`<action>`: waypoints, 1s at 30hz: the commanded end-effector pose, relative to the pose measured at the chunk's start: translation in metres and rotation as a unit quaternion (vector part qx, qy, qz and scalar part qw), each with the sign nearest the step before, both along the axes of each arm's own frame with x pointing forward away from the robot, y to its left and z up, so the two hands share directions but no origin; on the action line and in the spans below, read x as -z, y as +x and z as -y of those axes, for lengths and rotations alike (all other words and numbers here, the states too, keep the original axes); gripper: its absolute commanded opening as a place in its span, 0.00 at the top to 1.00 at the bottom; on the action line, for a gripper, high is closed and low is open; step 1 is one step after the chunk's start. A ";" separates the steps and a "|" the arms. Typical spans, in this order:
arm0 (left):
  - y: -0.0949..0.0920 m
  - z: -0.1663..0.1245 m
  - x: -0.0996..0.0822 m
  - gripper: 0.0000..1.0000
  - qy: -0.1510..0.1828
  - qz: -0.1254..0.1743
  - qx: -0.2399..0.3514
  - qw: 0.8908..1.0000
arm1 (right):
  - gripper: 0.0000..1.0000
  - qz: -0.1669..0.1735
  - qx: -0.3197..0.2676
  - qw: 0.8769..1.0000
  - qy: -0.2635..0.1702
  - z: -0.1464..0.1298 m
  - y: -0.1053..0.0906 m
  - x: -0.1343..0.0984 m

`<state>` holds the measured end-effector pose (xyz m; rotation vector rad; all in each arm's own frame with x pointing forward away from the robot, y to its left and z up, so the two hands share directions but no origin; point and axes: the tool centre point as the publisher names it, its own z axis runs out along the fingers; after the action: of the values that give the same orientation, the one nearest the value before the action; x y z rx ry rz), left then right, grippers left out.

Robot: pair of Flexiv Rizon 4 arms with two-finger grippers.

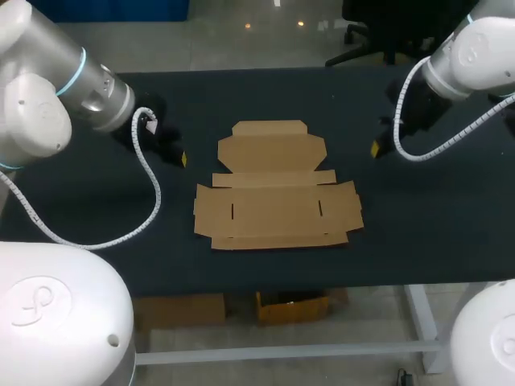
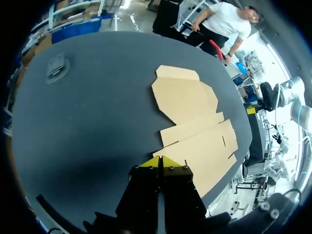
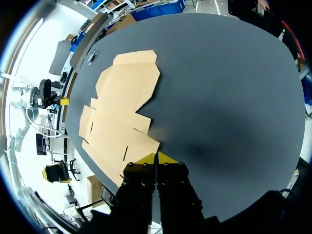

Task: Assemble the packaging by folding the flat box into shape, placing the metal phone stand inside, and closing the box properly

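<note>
The left gripper (image 1: 183, 158) and right gripper (image 1: 375, 149) hang at opposite sides, each closed (yellow tips touching), both angled inward and down.

Overhead light; soft shadow by right pincer (image 3: 155, 158); edge glare, perhaps daylight.

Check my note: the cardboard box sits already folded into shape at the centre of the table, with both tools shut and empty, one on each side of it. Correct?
Not quite. The cardboard box lies flat and unfolded, as the head view shows. The rest holds: it is central, with the left tool and right tool shut and empty, one on each side.
</note>
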<state>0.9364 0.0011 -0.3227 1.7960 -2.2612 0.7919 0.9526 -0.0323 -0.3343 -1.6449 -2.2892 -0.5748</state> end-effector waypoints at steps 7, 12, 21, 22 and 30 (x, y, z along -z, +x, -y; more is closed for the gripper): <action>0.016 0.005 0.017 1.00 -0.002 -0.016 -0.003 1.000 | 1.00 -0.015 0.003 1.000 0.003 -0.007 0.008 0.019; 0.019 0.005 0.021 1.00 -0.003 -0.024 -0.009 1.000 | 1.00 -0.018 0.012 1.000 0.007 -0.009 0.007 0.024; 0.023 0.007 0.030 1.00 -0.005 -0.027 -0.010 1.000 | 1.00 -0.020 0.014 0.999 0.029 -0.013 0.004 0.037; 0.023 0.008 0.031 1.00 -0.004 -0.027 -0.011 1.000 | 1.00 -0.018 0.015 0.999 0.031 -0.013 0.003 0.038; 0.023 0.008 0.028 1.00 -0.025 -0.053 0.006 0.998 | 1.00 -0.017 0.034 0.998 0.051 -0.011 -0.006 0.045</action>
<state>0.9523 -0.0116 -0.3515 1.7742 -2.1682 0.7430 0.9511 -0.0189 -0.3787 -1.6733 -2.1502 -0.6437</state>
